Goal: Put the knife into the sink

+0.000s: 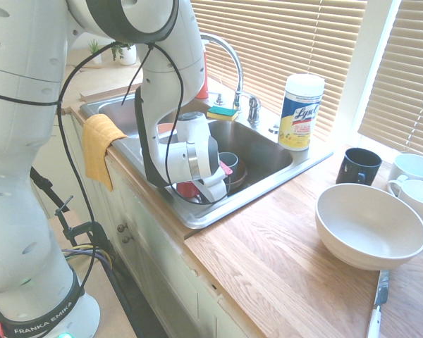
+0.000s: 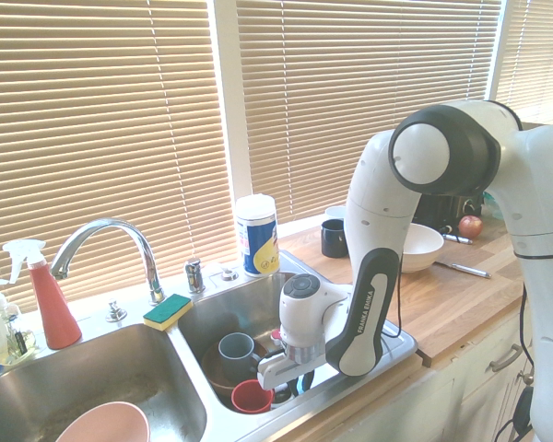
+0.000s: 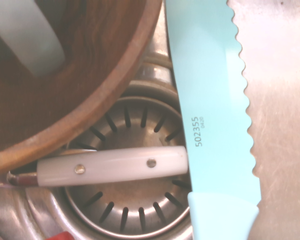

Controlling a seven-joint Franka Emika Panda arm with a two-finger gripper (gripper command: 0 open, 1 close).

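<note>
Going left to right in the first exterior view, I have a yellow cloth (image 1: 99, 144) hanging over the front edge of the double-basin sink (image 1: 206, 220), and a green-and-yellow sponge (image 1: 222, 113) near the curved chrome faucet (image 1: 234, 56). My gripper (image 2: 282, 396) is closed, down in the basin nearer the Lysol wipes canister (image 1: 301, 113). The turquoise serrated knife (image 3: 210, 100) is in that basin too, beside a wooden bowl (image 3: 107, 85) and touching the end of a white riveted handle (image 3: 112, 166) over the drain strainer (image 3: 132, 200); I can't quite tell whether my fingers have hold of it. A red mug (image 2: 252, 397) and a grey mug (image 2: 237, 357) are there as well. Past the canister, on the wooden table (image 1: 268, 260), stand a black mug (image 1: 359, 167), the large off-white bowl (image 1: 370, 225) and two white mugs (image 1: 414, 167), with the white-handled metal knife (image 1: 378, 303) lying beside the bowl.
</note>
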